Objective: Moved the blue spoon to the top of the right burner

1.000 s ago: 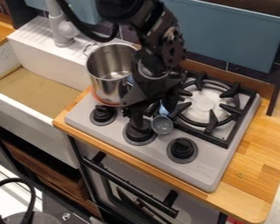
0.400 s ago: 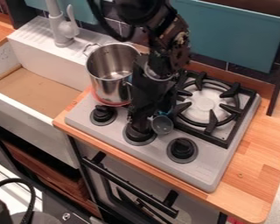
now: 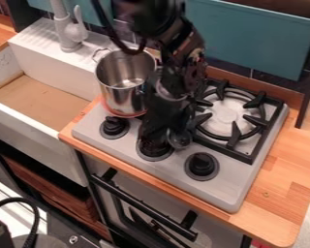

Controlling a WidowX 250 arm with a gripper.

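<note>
Closest in, bottom left: black cable (image 3: 36, 220) curving over a white surface. Right of that, the oven door's black bar handle (image 3: 141, 204), with dark wooden shelving (image 3: 51, 186) to its left under the sink. Then the light wood counter (image 3: 274, 218), its edge running along the front of the grey stove (image 3: 228, 191).

Three black knobs in a row on the stove: right knob (image 3: 201, 165), middle knob (image 3: 153, 148), left knob (image 3: 114, 127). Spoon (image 3: 179, 139) has its bowl between the middle and right knobs, near the front left corner of the black grate (image 3: 234, 134); handle hidden by the gripper. It's not on top of the right burner (image 3: 226, 115).

Gripper (image 3: 160, 131) hangs just behind the middle knob, beside the spoon bowl. Can't tell if the claw is wide or narrow, or if it has the spoon.

Steel pot (image 3: 122, 99) upright at the stove's left rear, white sink (image 3: 31, 128) left of it. Grey faucet (image 3: 72, 33) at the sink's back, teal panel (image 3: 248, 41) behind the burner.
</note>
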